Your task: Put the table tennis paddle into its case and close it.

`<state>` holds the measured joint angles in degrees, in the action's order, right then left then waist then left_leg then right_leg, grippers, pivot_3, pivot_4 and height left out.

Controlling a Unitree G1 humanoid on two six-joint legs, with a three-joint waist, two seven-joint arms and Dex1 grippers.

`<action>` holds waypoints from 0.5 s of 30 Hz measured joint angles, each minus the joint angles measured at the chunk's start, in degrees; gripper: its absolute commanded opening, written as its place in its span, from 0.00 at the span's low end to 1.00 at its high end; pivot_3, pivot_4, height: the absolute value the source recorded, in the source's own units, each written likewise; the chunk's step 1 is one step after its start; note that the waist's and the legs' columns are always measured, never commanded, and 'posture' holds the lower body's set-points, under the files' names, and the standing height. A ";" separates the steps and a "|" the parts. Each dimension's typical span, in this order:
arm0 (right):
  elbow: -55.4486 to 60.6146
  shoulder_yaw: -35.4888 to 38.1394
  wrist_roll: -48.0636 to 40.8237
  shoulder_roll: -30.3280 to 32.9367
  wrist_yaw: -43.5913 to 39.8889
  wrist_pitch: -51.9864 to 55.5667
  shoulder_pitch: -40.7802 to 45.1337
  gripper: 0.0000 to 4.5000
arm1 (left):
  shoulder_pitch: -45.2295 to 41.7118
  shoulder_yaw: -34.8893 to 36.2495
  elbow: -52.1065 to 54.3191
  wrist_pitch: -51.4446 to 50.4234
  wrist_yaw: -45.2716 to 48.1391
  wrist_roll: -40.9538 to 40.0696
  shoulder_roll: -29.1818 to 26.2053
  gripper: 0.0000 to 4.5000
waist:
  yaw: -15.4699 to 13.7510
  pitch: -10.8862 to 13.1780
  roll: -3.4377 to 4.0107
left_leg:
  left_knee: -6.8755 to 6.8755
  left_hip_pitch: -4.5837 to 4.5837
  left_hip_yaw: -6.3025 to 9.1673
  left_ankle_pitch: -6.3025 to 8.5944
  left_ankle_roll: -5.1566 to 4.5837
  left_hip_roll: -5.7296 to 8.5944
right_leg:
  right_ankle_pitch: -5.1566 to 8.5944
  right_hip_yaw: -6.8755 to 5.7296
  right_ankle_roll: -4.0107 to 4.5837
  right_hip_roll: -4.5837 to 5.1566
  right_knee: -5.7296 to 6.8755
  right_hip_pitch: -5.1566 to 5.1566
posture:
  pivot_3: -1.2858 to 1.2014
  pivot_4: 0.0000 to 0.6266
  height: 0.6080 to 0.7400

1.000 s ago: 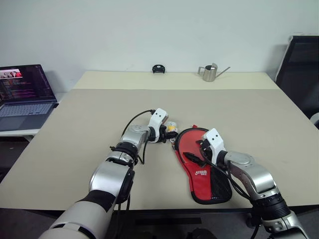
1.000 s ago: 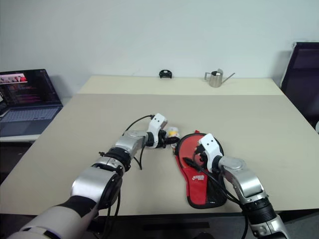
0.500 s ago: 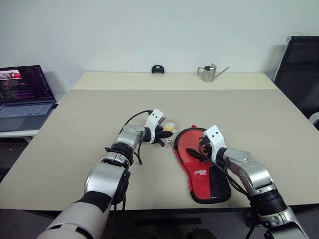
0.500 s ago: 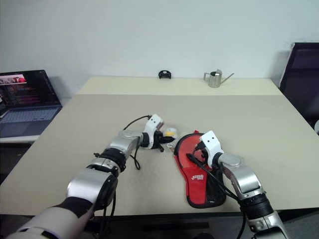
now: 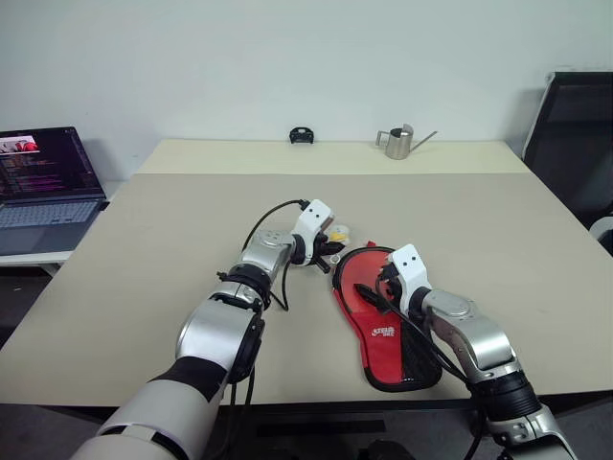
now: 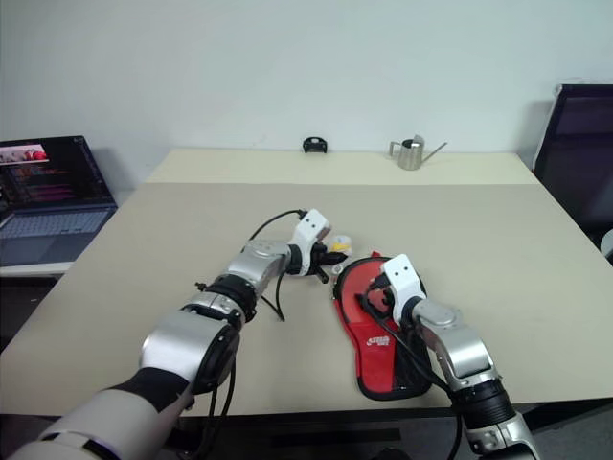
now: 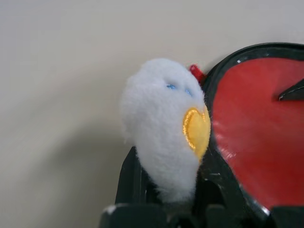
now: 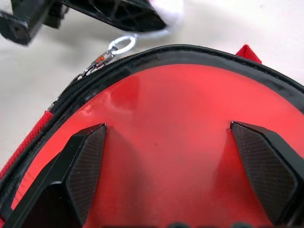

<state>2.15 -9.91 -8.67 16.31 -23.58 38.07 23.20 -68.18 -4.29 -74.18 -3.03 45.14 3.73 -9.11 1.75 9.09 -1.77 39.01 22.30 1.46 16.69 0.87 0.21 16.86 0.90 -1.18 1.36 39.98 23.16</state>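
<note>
The left gripper (image 7: 166, 194) is clamped on the fluffy charm (image 7: 164, 123), probably to pull the zip round the case (image 5: 388, 331). The right gripper (image 8: 168, 175), fingers spread wide and holding nothing, steadies the red case (the paddle (image 8: 180, 142) already inside) on the table (image 5: 172, 230).
</note>
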 measured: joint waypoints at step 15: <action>-0.22 -0.05 2.85 -4.21 2.24 -0.60 -1.86 1.00 | -2.85 -0.53 -4.28 4.34 -14.52 7.11 2.94 0.06 | 0.03 -0.23 -0.18 | -0.10 -1.06 0.05 0.01 -0.01 0.00 | 0.03 -0.04 -0.05 -0.06 -0.11 -1.08 | 0.52 0.24 1.00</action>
<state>1.93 -9.96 -5.82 12.10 -21.34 37.47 21.33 -71.04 -4.82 -78.46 1.31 30.62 10.84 -6.17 1.78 8.86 -1.95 38.91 21.24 1.50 16.70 0.87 0.22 16.89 0.85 -1.22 1.30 39.87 22.08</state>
